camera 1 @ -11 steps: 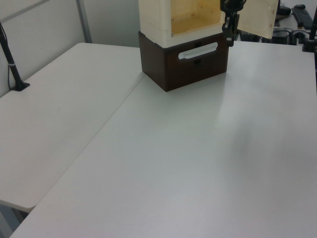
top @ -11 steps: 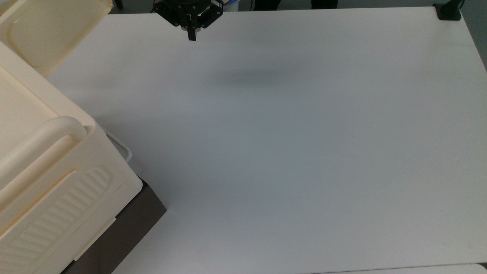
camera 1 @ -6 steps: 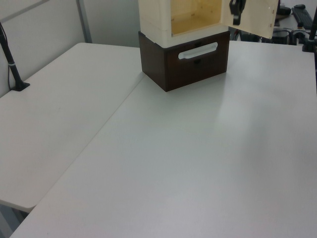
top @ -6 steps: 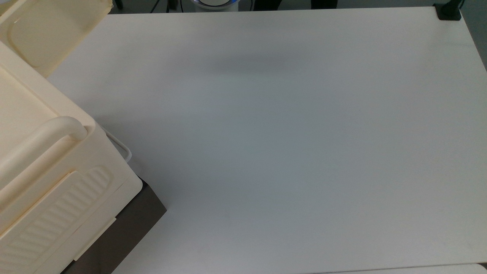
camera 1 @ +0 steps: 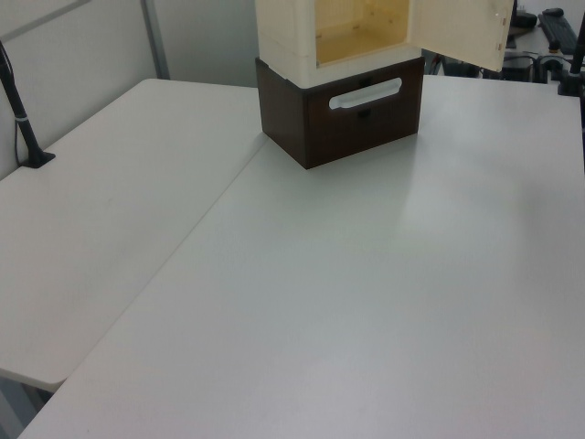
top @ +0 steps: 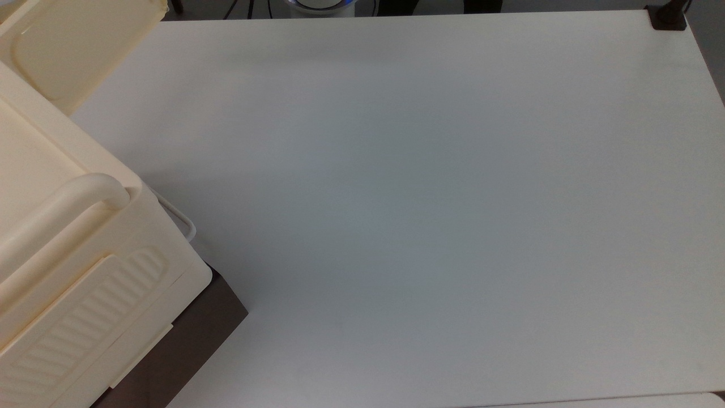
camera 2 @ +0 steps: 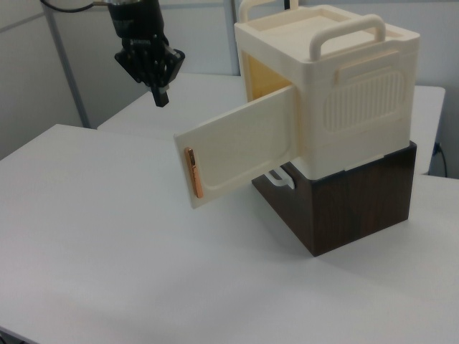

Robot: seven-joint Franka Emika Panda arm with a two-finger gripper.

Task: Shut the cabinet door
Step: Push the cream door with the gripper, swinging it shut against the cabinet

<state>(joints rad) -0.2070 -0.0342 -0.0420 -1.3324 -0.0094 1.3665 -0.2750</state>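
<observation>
On the right view's left, the gripper (camera 2: pixel 159 97) hung high over the white table (camera 2: pixel 107 236), well apart from everything, pointing down. Its dark fingers looked pressed together into one narrow tip, clenched on nothing.

Moving right, the cabinet door (camera 2: pixel 240 147) stood wide open, swung out toward the right view's left from its hinge side at the cabinet (camera 2: pixel 344 93). It was a flat, smooth cream plastic panel with rounded corners, and a slim copper-coloured strip (camera 2: pixel 191 172) ran down its free edge, probably a latch or magnet. Behind it, the opening glowed a warm yellow.

Further right sat the cabinet body itself: glossy cream plastic, thick rounded bar handles (camera 2: pixel 351 32) on top, a ribbed panel (camera 2: pixel 366 97) on the side, all perched on a dark brown wood-grain base (camera 2: pixel 358 201) with a white pull handle (camera 2: pixel 280 179).

By my reading, the job was at the approach stage, with the door untouched. The next move would call for bringing the fingertip behind the panel's outer face near that free edge, then sweeping it round toward the opening. Smooth plastic could let the tip skate, so a square, steady push looked wise.
</observation>
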